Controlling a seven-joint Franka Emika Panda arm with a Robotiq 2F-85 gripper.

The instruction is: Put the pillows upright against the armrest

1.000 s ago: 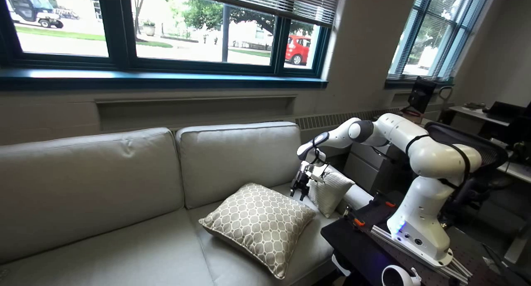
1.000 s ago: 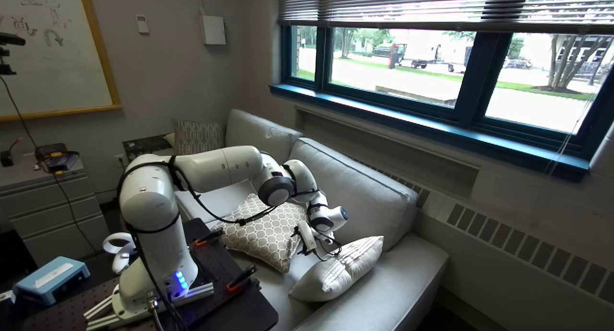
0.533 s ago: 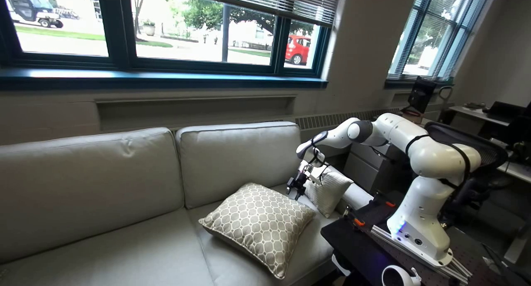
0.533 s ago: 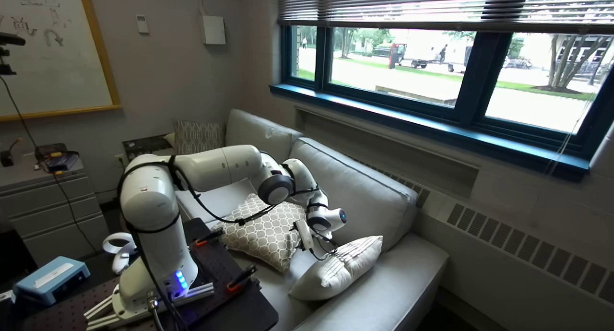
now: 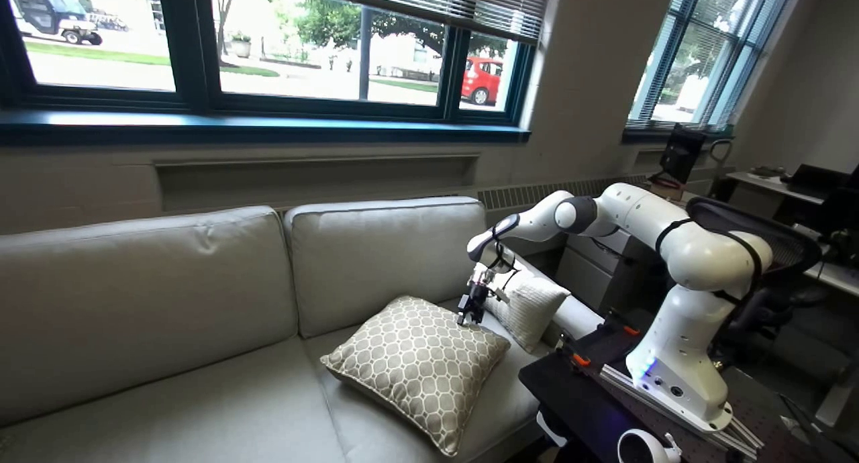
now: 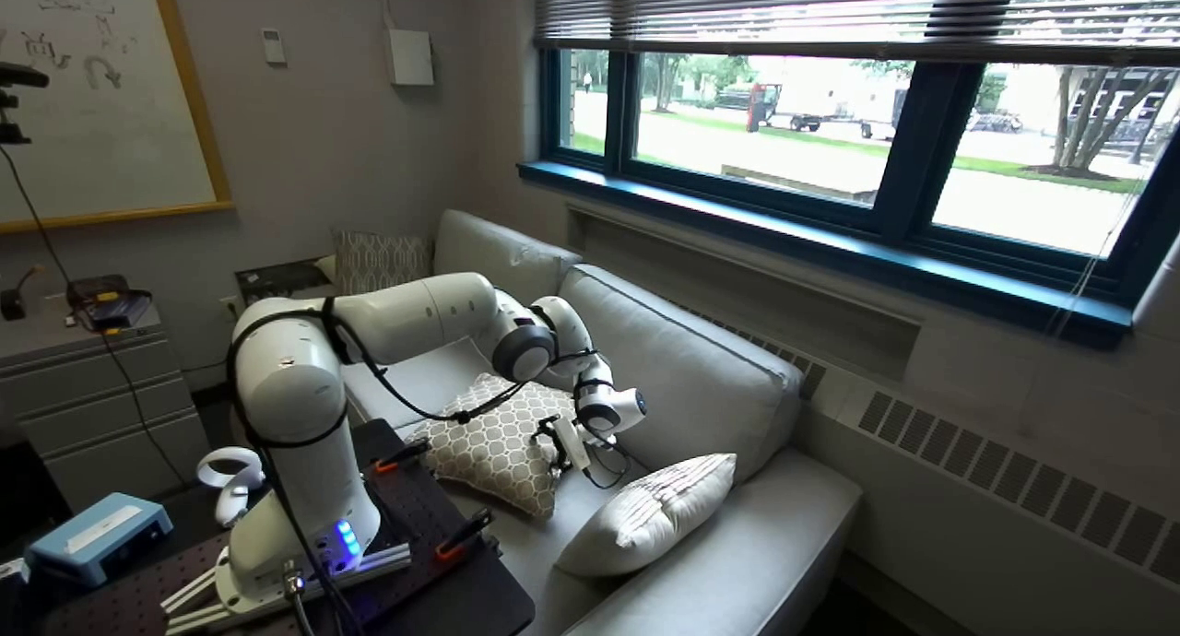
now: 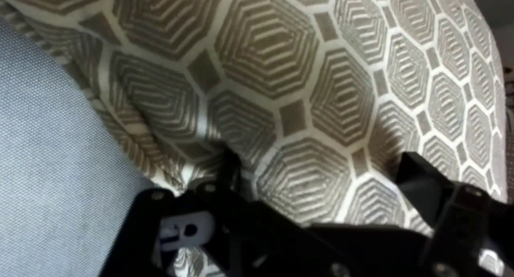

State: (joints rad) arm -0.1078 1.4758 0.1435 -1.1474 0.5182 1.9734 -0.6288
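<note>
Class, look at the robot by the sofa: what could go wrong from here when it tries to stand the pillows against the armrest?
The open jaws are near an edge of the big patterned pillow, where it creases, so they may catch too little and slip off. The white pillow sits tilted beside the armrest; swinging the big one over could bump it and knock it flat.

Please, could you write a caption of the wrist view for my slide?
Open gripper over the lattice-patterned pillow, grey sofa fabric showing at the picture's left.
</note>
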